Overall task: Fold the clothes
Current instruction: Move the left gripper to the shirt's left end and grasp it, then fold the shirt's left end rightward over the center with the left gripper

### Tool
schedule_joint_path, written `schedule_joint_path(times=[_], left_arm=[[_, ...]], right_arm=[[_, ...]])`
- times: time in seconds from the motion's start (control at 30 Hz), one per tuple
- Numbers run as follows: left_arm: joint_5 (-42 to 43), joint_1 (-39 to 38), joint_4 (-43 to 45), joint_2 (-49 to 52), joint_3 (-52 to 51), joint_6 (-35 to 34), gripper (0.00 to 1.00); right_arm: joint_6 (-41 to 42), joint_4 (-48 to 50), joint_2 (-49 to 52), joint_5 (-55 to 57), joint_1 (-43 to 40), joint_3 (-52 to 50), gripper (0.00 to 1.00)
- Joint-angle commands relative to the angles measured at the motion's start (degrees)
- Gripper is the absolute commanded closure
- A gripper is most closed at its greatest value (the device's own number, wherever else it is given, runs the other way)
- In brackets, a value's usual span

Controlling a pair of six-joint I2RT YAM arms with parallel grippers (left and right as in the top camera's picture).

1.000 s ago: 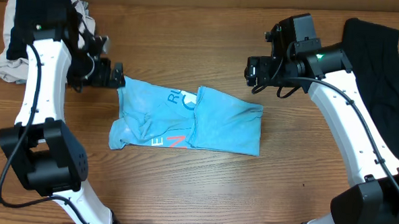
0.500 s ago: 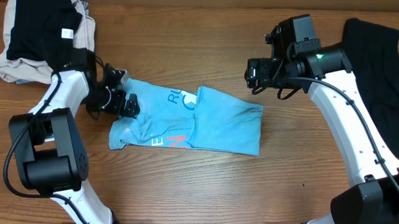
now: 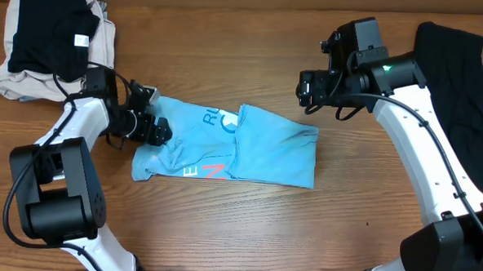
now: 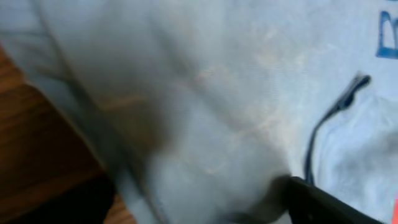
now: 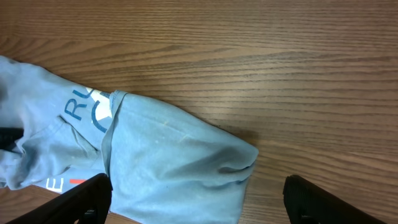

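The light blue T-shirt lies crumpled and partly doubled over on the table, its right part already laid flat over the middle and its left part still bunched, with the red lettering showing at its near edge. Over the last second the left gripper has come off the bare wood just outside the T-shirt's far left corner and dropped onto the T-shirt's left edge, the arm swinging round with it. Its wrist view is now filled with blurred pale cloth, with two dark fingers wide apart at the bottom. Its jaws are still spread, not yet pinching the fabric. The T-shirt itself has not shifted, so no new fold has been made; this looks like the reach for the bunched left side, probably to lift it and lay it across. The right gripper has not moved: it hangs beyond the T-shirt's far right corner, fingers wide apart and holding nothing, looking down on that corner. A large black garment lies well off to the T-shirt's right, and a heap of black and beige cloth sits beyond its far left corner, both untouched
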Motion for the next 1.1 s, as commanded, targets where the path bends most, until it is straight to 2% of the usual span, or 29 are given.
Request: schedule_joint_path(times=[0.0,0.17,0.27,0.33,0.37,0.4,0.53,0.63,0.7,0.73,0.9,1.07], left_arm=[[1.7,-1.4,-1.3,3.0,-5.3,-1.4,0.16],[1.3,-1.5,-1.2,3.0,-6.3,-6.5,0.39],[-0.2,-1.5,-0.4,3.0,-6.3,-10.4,0.64],[-3.5,-1.5,0.7,3.0,-6.2,-14.7,0.88],[-5.5,-1.4,1.4,3.0,-6.2,-16.8,0.96],[-6.7,-1.4,1.7,3.0,-6.0,-18.4,0.96],[-5.9,-0.6,-0.2,2.9,-1.3,-20.7,0.96],[-5.9,-0.5,-5.2,2.9,5.2,-20.6,0.96],[-6.1,-0.5,-8.7,2.9,9.3,-19.9,0.96],[-6.1,-0.5,-10.3,2.9,11.1,-19.4,0.96],[-8.1,-0.4,-19.7,2.9,21.5,-18.1,0.96],[-10.6,-0.4,-27.3,2.9,30.8,-17.0,0.96]], right_arm=[[-0.4,0.3,-0.1,-0.3,0.2,0.3,0.09],[-0.3,0.3,-0.1,-0.6,0.2,0.3,0.09],[-0.3,0.3,-0.1,-0.6,0.3,0.3,0.1],[-0.1,0.3,-0.1,-0.6,0.5,0.3,0.13],[-0.1,0.3,-0.1,-0.8,0.6,0.3,0.14],[-0.1,0.4,-0.1,-1.4,0.8,0.3,0.16],[3.6,3.0,0.0,-2.9,1.7,-1.5,0.42],[9.0,6.4,0.0,-3.0,2.7,-4.9,0.82],[12.5,8.5,0.0,-3.7,3.4,-7.5,0.93],[13.9,9.4,0.0,-4.0,3.7,-8.6,0.96],[16.6,16.6,0.1,-11.3,5.6,-15.8,0.96],[20.9,20.2,0.5,-12.2,7.3,-20.2,0.96]])
